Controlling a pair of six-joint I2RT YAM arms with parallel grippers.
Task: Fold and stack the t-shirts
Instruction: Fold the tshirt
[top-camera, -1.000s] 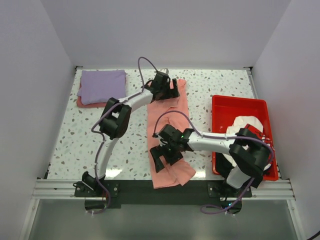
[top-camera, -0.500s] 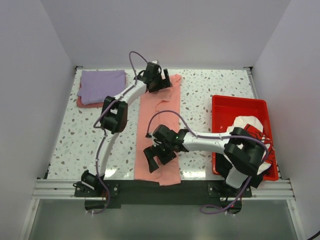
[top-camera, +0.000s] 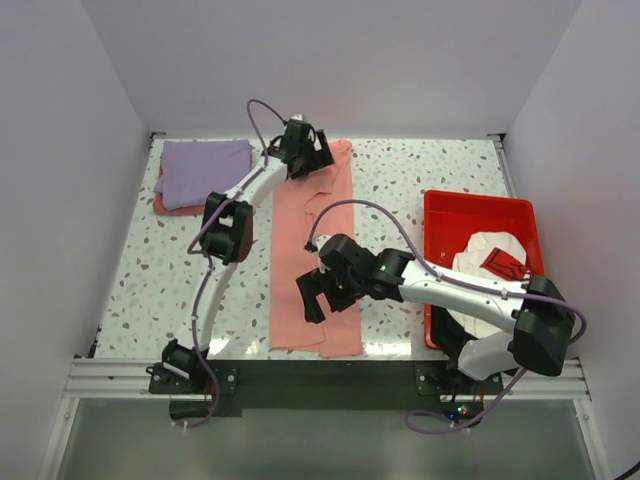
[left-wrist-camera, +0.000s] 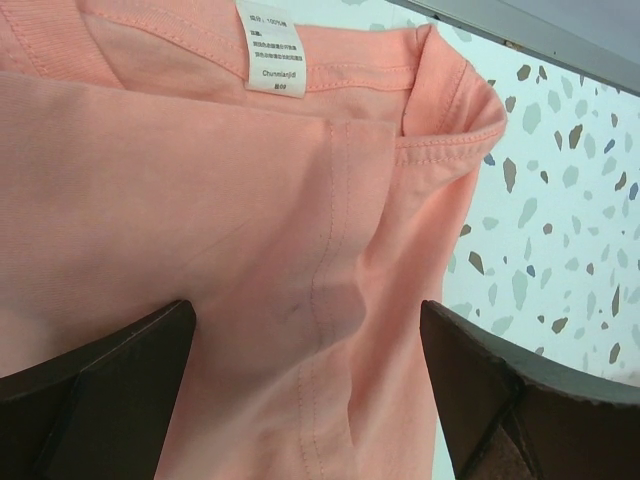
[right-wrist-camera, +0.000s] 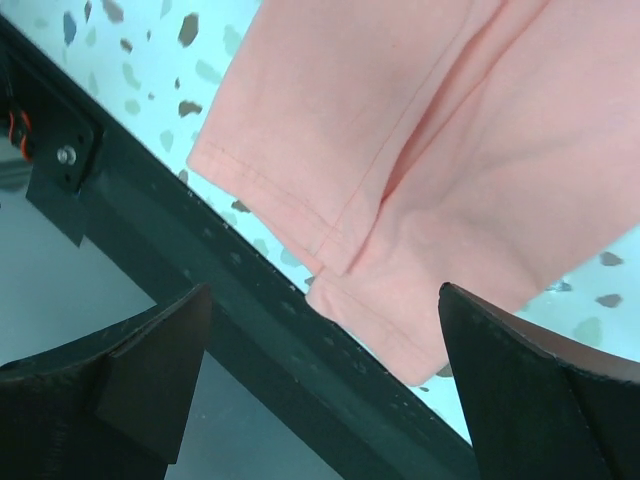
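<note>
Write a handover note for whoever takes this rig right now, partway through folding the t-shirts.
Left gripper: open, holding nothing, over the collar end of the salmon-pink shirt.
Right gripper: open, holding nothing, over its near hem.
Salmon-pink shirt: folded lengthwise into a long strip, mid-table.
Done: lavender shirt folded, atop a pink one, far left.
Left: fold the strip crosswise and stack it; white shirt lies in the red tray.

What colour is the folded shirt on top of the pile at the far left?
Lavender-purple; the folded shirt shows best in the top external view.
</note>
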